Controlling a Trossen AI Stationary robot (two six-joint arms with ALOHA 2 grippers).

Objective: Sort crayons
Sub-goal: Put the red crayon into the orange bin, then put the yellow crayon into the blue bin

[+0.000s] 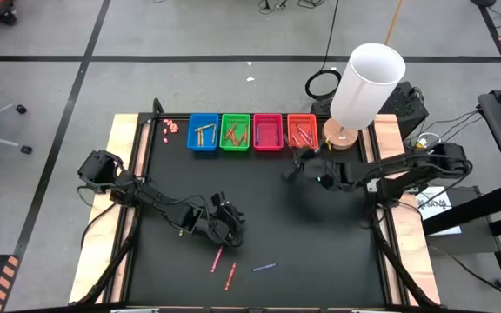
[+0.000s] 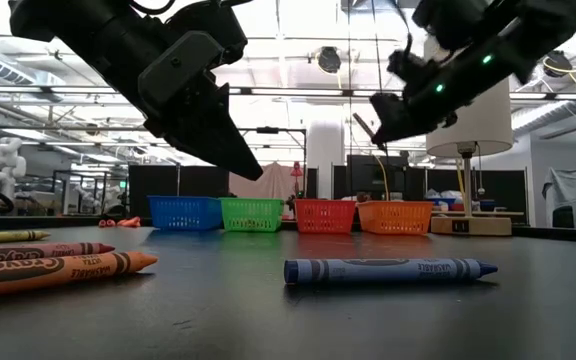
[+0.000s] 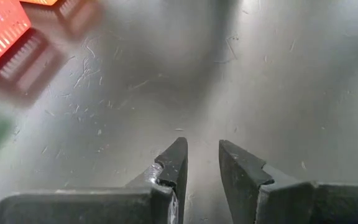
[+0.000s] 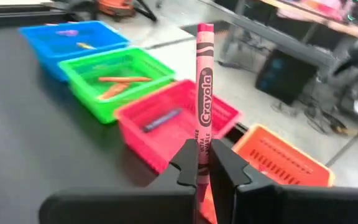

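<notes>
Three crayons lie flat on the black mat near its front edge: a red crayon (image 1: 217, 258), an orange crayon (image 1: 230, 276) and a blue crayon (image 1: 264, 267) (image 2: 388, 270). My left gripper (image 1: 227, 228) (image 3: 202, 155) hovers just beyond them, slightly open, with nothing between its fingers. My right gripper (image 1: 296, 167) (image 4: 204, 163) hangs in the air before the pink basket (image 4: 173, 124) and the orange basket (image 4: 284, 158), shut on a pink crayon (image 4: 204, 81). The blue basket (image 1: 203, 132) and the green basket (image 1: 235, 132) also hold crayons. My right gripper pinches the pink crayon near one end (image 4: 201, 144) between its two fingers. Most of the crayon's length sticks out past the fingertips, its paper label facing the camera. The crayon is lifted clear of the mat, in front of the baskets.
The four baskets stand in a row along the mat's far edge. A lamp with a white shade (image 1: 368, 83) stands at the far right corner. Tiny pink bits (image 1: 170, 126) lie left of the blue basket. The middle of the mat (image 1: 259, 200) is bare.
</notes>
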